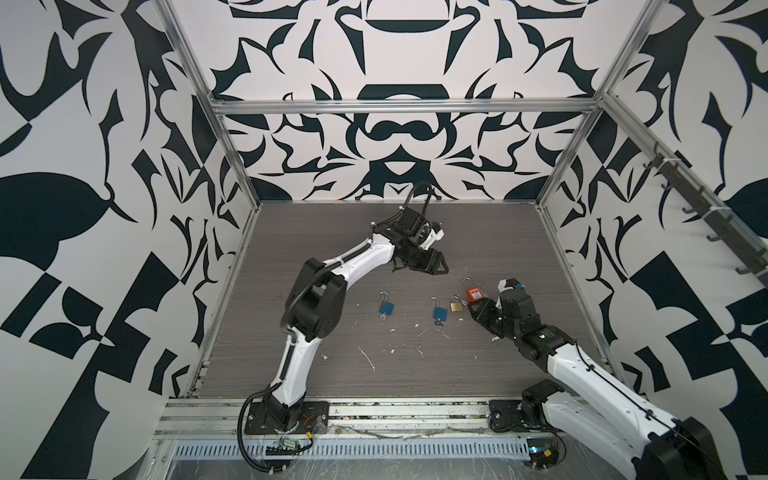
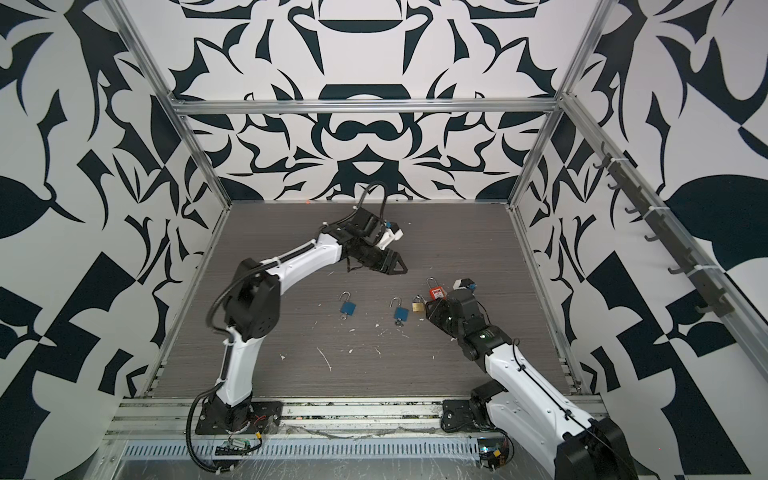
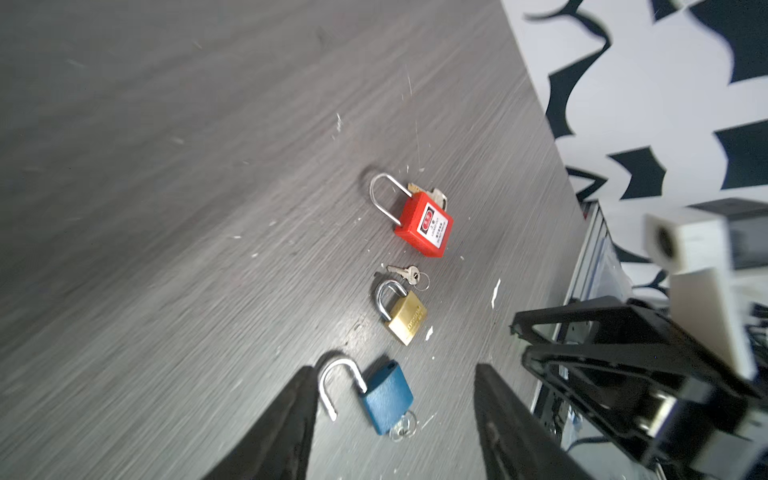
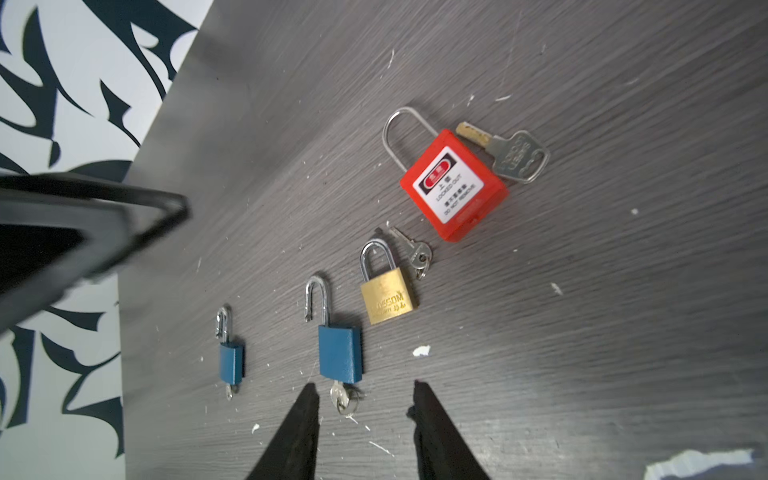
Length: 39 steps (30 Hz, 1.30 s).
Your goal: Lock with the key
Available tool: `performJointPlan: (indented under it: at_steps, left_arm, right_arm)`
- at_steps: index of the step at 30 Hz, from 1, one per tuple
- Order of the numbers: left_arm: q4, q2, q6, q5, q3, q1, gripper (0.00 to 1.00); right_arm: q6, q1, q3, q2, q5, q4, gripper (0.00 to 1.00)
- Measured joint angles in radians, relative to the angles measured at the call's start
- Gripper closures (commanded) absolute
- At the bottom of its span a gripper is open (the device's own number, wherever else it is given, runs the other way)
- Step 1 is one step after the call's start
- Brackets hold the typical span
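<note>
Four padlocks lie in a row on the grey table. Two blue padlocks (image 1: 386,307) (image 1: 438,312) have raised shackles and a key (image 4: 343,399) in the keyhole. The brass padlock (image 4: 388,305) has a small loose key (image 4: 415,249) beside its shackle. A large key (image 4: 511,156) lies against the red padlock (image 4: 455,187). My left gripper (image 1: 444,268) hovers open behind the row, its fingers (image 3: 299,415) framing the middle blue padlock (image 3: 386,397). My right gripper (image 4: 363,384) is open and empty, low beside the brass and red padlocks (image 1: 475,294).
White flecks and scratches (image 1: 368,359) dot the table in front of the locks. Patterned walls and aluminium frame posts (image 1: 557,183) enclose the table on three sides. The right gripper's body (image 3: 602,353) shows in the left wrist view.
</note>
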<state>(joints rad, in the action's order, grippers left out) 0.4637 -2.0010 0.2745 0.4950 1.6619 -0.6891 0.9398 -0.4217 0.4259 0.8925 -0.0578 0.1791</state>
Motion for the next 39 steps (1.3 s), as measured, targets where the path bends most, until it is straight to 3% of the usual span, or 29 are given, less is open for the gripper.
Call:
performJointPlan:
  at_steps: [2,6,7,15,24,39]
  left_arm:
    - [-0.071,0.161,0.038,-0.038,-0.143,0.008,0.3]
    - [-0.198,0.419,0.115,-0.038,-0.386,0.013,0.04]
    - [-0.225,0.464,0.134,-0.024,-0.443,0.018,0.01]
    - [-0.312,0.742,0.239,0.026,-0.855,0.125,0.0]
    - [-0.43,0.921,0.304,0.063,-1.033,0.197,0.03]
    - [-0.56,0.94,0.367,0.13,-1.13,0.26,0.05]
  right_arm:
    - [-0.019,-0.058,0.035,0.04,0.03,0.022,0.59]
    - [-0.039,-0.191,0.106,0.138,0.137,0.058,0.57]
    - [-0.04,-0.219,0.119,0.16,0.171,0.064,0.56]
    - [-0.04,-0.309,0.233,0.354,0.346,0.124,0.45]
    - [-0.049,-0.325,0.409,0.587,0.357,0.13,0.42]
    - [0.004,-0.328,0.432,0.688,0.346,0.164,0.42]
